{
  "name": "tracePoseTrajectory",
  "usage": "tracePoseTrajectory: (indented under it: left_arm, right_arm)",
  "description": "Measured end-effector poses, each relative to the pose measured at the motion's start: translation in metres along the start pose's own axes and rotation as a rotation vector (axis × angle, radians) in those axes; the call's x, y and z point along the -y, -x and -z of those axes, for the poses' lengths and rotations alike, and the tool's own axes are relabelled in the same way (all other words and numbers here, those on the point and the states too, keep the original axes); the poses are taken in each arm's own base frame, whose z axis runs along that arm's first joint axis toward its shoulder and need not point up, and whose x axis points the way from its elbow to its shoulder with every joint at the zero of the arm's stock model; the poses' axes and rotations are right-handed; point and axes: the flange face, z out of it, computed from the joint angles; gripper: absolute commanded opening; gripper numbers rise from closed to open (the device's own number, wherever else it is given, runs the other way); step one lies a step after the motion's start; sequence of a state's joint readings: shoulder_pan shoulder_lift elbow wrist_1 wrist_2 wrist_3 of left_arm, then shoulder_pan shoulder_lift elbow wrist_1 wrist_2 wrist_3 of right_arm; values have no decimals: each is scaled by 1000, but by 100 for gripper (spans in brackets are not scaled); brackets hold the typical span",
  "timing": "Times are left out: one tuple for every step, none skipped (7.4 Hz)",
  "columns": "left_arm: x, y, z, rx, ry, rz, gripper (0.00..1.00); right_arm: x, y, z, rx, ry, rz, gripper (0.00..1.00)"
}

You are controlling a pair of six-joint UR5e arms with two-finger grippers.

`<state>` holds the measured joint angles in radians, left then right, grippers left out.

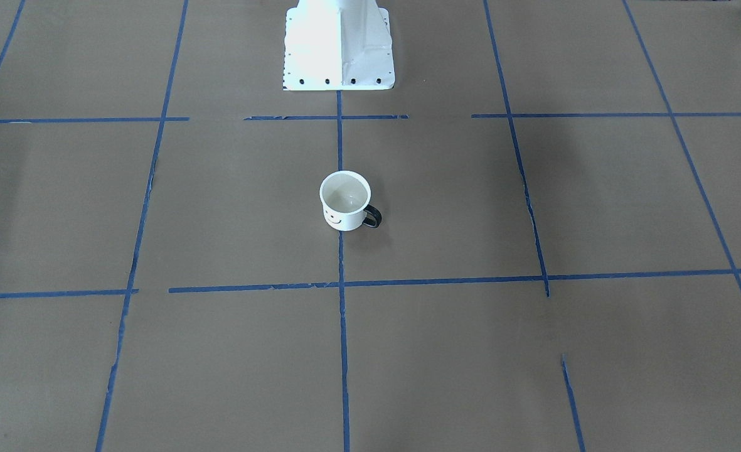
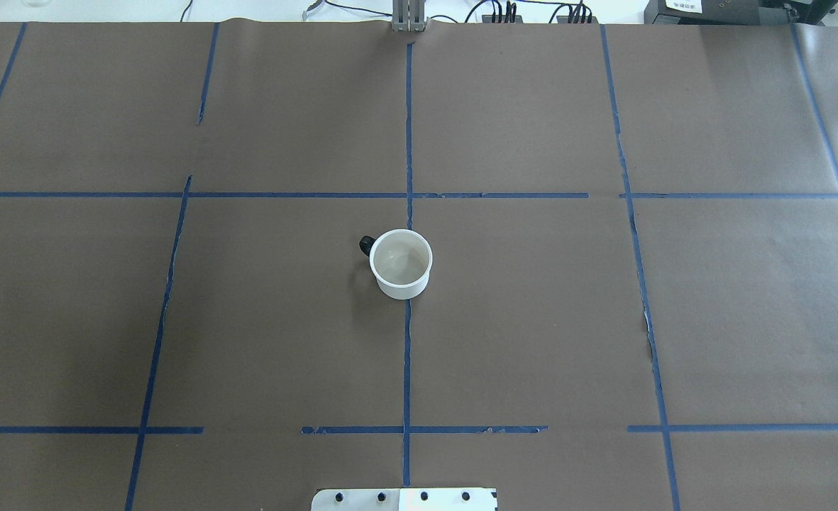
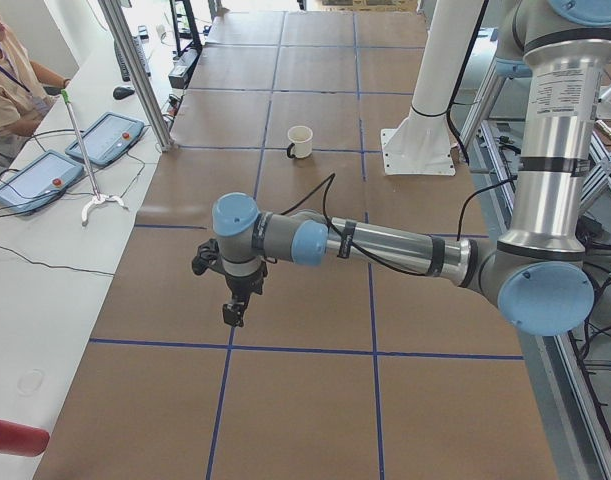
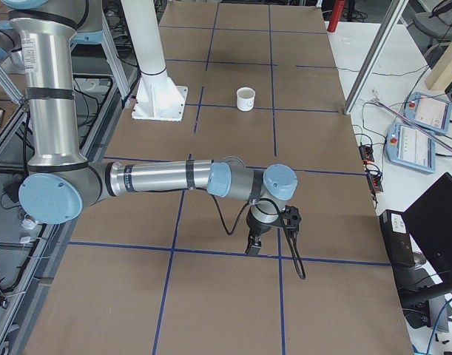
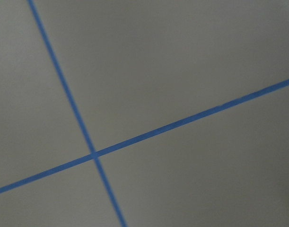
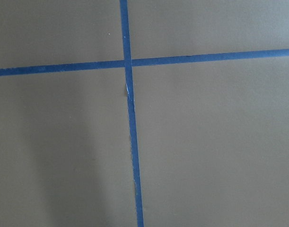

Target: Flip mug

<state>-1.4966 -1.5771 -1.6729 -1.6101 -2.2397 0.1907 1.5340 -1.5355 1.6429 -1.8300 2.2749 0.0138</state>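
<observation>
1 small white mug (image 1: 344,204) stands upright, mouth up, on the centre blue tape line (image 1: 339,144) of the brown table (image 1: 232,207), near the white robot base (image 1: 339,50), black handle toward the robot's left. Well apart from it, the left gripper (image 3: 235,312) and right gripper (image 4: 253,248) seem to point down over opposite table ends. Both are released.

Glossy white enamel-look mug (image 1: 344,202), matt brown paper (image 2: 532,319) sheet, frayed blue tape (image 2: 406,369), smooth silvery metal left arm (image 3: 385,243).
</observation>
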Motion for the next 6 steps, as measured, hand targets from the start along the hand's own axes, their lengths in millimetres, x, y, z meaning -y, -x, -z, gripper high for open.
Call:
tracePoseTrajectory:
  left_arm:
    - [-17, 16, -4, 3, -8, 18, 100]
    - [-26, 24, -7, 2, -6, 32, 100]
    - [-30, 28, -10, 3, -4, 37, 100]
    - [-31, 30, -10, 7, -4, 35, 100]
    - [-31, 30, -11, 9, -5, 33, 100]
    - [-30, 30, -10, 9, -8, 28, 100]
  right_arm:
    - [0, 0, 0, 0, 0, 0, 100]
    - [0, 0, 0, 0, 0, 0, 100]
    - [0, 0, 0, 0, 0, 0, 100]
    - [0, 0, 0, 0, 0, 0, 100]
    - [0, 0, 0, 0, 0, 0, 100]
    - [0, 0, 0, 0, 0, 0, 100]
